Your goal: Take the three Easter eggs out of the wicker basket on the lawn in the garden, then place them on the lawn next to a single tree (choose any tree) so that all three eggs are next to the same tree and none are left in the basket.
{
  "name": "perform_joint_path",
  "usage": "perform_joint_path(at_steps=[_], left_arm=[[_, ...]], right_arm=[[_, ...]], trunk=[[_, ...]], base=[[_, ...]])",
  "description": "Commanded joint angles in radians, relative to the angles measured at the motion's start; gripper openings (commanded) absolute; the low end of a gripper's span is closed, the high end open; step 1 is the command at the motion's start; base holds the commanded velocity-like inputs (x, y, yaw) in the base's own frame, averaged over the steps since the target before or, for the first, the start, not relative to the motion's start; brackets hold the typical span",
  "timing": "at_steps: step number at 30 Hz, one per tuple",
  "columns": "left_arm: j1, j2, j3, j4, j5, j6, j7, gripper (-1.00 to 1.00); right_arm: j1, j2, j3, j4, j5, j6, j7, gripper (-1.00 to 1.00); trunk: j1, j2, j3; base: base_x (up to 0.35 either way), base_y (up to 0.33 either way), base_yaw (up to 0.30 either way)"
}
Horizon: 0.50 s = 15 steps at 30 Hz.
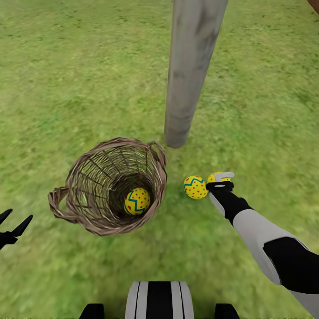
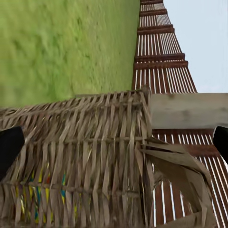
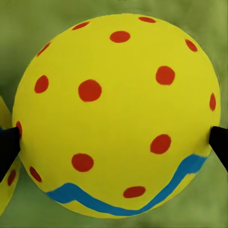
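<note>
Egg (image 1: 219, 177) number two sits snug between the right claw (image 1: 220, 182) tips, low by the tree (image 1: 190, 75). One egg (image 1: 195, 187) lies beside it. Next, let go, then fetch the last egg (image 1: 137, 201) from the basket (image 1: 88, 177). Left claw (image 1: 13, 226) hangs open, empty.

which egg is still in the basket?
The Easter egg at the bottom of the wicker basket. The other two eggs lie on the lawn near the tree.

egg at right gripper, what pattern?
Yellow Easter egg with red dots and a blue zigzag band; clearest in the right wrist view.
</note>
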Motion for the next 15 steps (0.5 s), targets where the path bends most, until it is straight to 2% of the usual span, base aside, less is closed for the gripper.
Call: perform_joint_path(at_steps=[1,8,9,15], left_arm=[[0.0,0.0,0.001,0.0,-0.002,0.011,-0.004,1.0],[0.0,0.0,0.0,0.0,-0.002,0.011,-0.004,1.0],[0.0,0.0,0.002,0.0,-0.001,0.01,-0.006,1.0],[0.0,0.0,0.001,0.0,-0.003,0.011,-0.005,1.0]], right_arm=[[0.0,-0.001,0.008,-0.002,-0.01,0.006,-0.008,-1.0],[0.0,-0.002,0.008,-0.003,-0.009,0.006,-0.008,-1.0],[0.0,-0.002,0.008,-0.004,-0.009,0.006,-0.008,1.0],[0.0,-0.002,0.005,-0.012,-0.003,0.004,-0.007,1.0]], trunk=[[0.0,0.0,-0.005],[0.003,-0.002,-0.028],[0.003,-0.002,-0.028],[0.001,-0.001,-0.008]], base=[[0.0,0.0,0.0],[0.0,0.0,0.0],[0.0,0.0,0.0],[0.0,0.0,0.0]])
